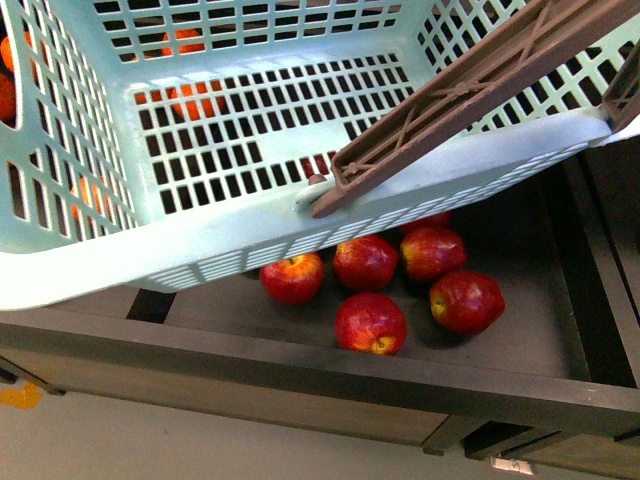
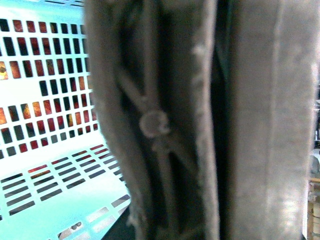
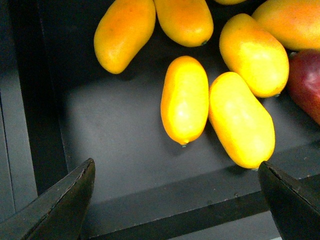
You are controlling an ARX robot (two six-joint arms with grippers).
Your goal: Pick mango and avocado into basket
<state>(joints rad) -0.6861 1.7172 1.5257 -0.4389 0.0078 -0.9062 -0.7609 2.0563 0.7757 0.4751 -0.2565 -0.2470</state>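
Right wrist view: the right hand [image 3: 174, 202] is spread wide and empty, its two dark fingertips [image 3: 57, 207] at opposite sides of the picture. The mango [image 3: 185, 100] lies on the dark tray [image 3: 115, 130] ahead of the gap between them, clear of both tips and a little nearer the far one. A second yellow mango [image 3: 241, 120] lies just beside it, and orange-toned mangoes [image 3: 125, 32] and a red-skinned fruit [image 3: 307, 82] lie beyond.

Front view: the basket [image 1: 200, 240] hangs tilted above red apples [image 1: 370, 322] on a dark shelf, its brown handle [image 1: 470, 90] across the rim. Orange fruit [image 1: 185, 95] shows through the slots.

Left wrist view: the handle fills the blurred picture beside the basket wall. The left hand is closed on the handle.
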